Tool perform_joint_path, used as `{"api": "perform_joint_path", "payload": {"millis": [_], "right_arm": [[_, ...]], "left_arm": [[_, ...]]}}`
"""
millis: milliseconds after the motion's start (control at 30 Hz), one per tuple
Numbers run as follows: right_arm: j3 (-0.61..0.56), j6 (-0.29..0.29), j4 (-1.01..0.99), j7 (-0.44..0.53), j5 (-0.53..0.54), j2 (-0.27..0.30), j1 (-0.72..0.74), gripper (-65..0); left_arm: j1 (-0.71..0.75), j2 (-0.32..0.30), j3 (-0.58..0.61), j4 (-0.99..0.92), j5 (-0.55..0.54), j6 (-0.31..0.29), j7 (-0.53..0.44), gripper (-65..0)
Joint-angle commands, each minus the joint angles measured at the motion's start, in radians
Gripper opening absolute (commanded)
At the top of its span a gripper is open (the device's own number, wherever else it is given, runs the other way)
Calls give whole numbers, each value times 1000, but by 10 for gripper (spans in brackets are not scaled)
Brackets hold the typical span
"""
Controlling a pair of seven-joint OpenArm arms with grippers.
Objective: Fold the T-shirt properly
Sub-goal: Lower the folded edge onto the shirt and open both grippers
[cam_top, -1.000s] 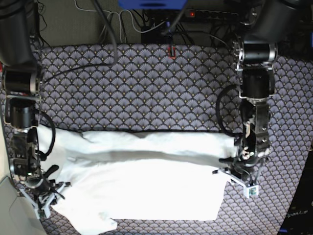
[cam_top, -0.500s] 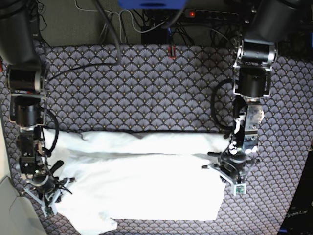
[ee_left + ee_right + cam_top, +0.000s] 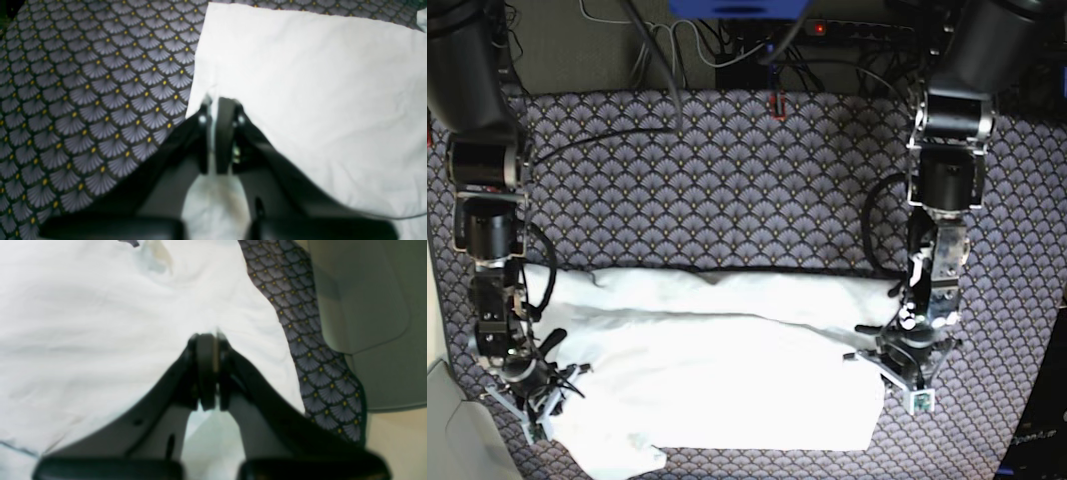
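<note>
We're looking down on the T-shirt [image 3: 727, 365], spread wide across the near half of the patterned cloth [image 3: 727, 190] that covers the table, its long side running left to right and a folded band showing along its far edge. On the right of the base view the left gripper [image 3: 905, 362] sits at the shirt's right edge, and from its wrist camera we see its black fingers [image 3: 227, 133] pressed together with a thin strip of white fabric [image 3: 300, 83] nipped between them, right at the garment's border with the scale-pattern cloth [image 3: 83, 100]. Over on the left of the base view the right gripper [image 3: 539, 395] is down at the shirt's left near corner. Its wrist view gives us the same story: fingers [image 3: 206, 370] closed tight, a sliver of pale fabric [image 3: 100, 323] caught between the pads, wrinkled white cotton filling the left of the frame and the patterned cloth [image 3: 313, 356] running down the right. Both arms hang low over the table, well apart, one at each end of the shirt
</note>
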Motion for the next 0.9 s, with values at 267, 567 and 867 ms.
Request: {"api": "perform_joint_path", "payload": {"millis": [267,567,867], "right_arm": [[3,-9,18,-6,4,30,39,-528],[6,-9,19,-25,4,50,39,-299],[86,-2,94,-68,9,116,-73,-295]], "left_arm": [[-38,-9,-3,18,0,-1,-18,-517],[-25,-9,-3,30,-5,-1,-18,-399],[186,-26,-61,200,-8,1,-18,-399]]}}
